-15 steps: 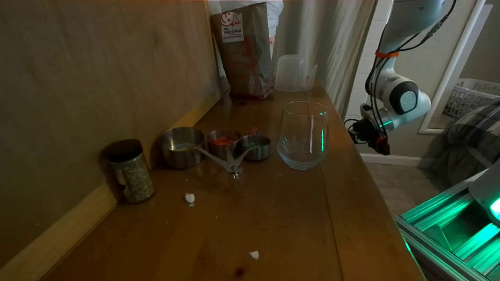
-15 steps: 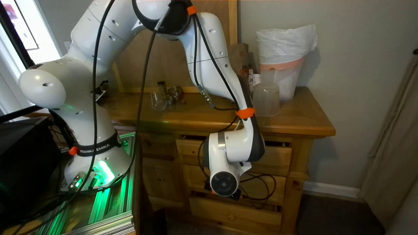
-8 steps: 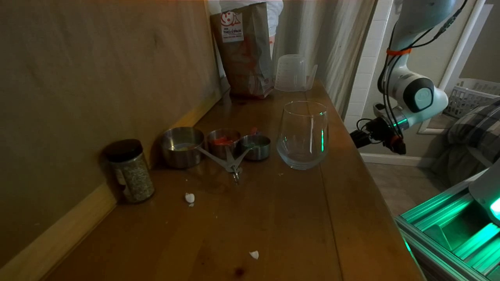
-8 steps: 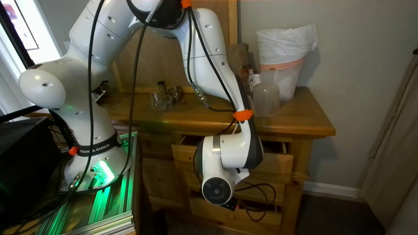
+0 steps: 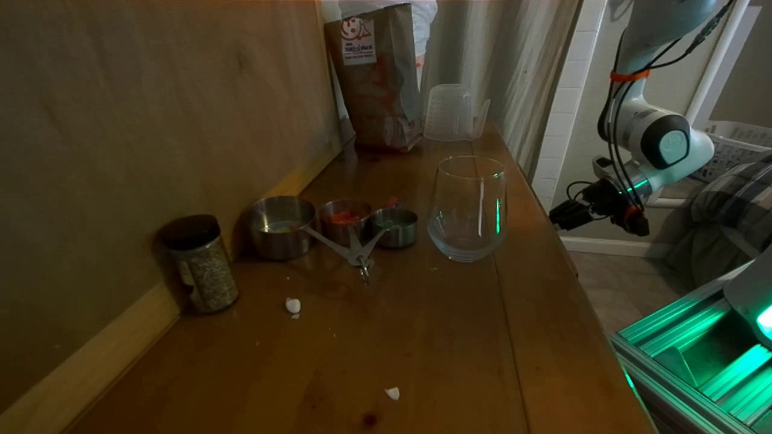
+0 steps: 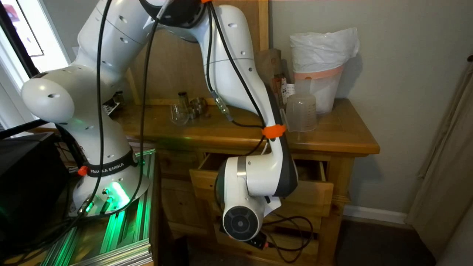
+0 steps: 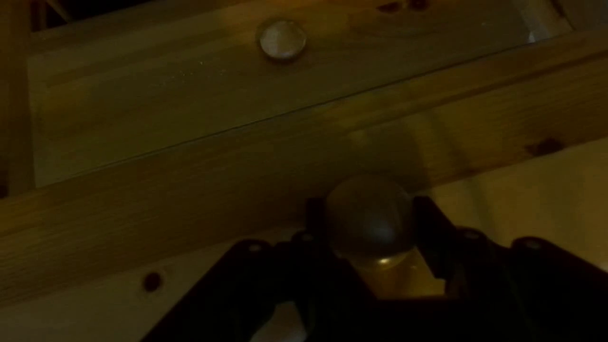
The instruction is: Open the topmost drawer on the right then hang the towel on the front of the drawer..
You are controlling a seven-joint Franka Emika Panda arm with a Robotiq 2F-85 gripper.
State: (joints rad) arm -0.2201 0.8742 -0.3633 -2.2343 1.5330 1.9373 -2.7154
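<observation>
In the wrist view my gripper point(image 7: 371, 213) is shut on a round knob point(image 7: 368, 223), one dark finger touching each side of it. Behind the knob lies the pale wooden front of the topmost drawer point(image 7: 532, 199). The same drawer point(image 6: 314, 194) stands partly pulled out under the countertop in an exterior view, its box visible behind the front; the arm covers its middle and hides the knob. In an exterior view the black gripper point(image 5: 558, 222) sits just beyond the countertop's edge, its fingertips partly hidden. The towel is out of view.
On the countertop point(image 5: 446, 337) stand a stemless glass point(image 5: 467, 211), metal measuring cups point(image 5: 283, 229), a spice jar point(image 5: 202, 265), a paper bag point(image 5: 380, 84) and a clear plastic jug point(image 6: 301, 112). Lower drawers and loose black cables point(image 6: 295, 220) lie below the arm.
The arm has drawn back from the dresser. The topmost drawer has slid out along with it, from nearly closed to partly open.
</observation>
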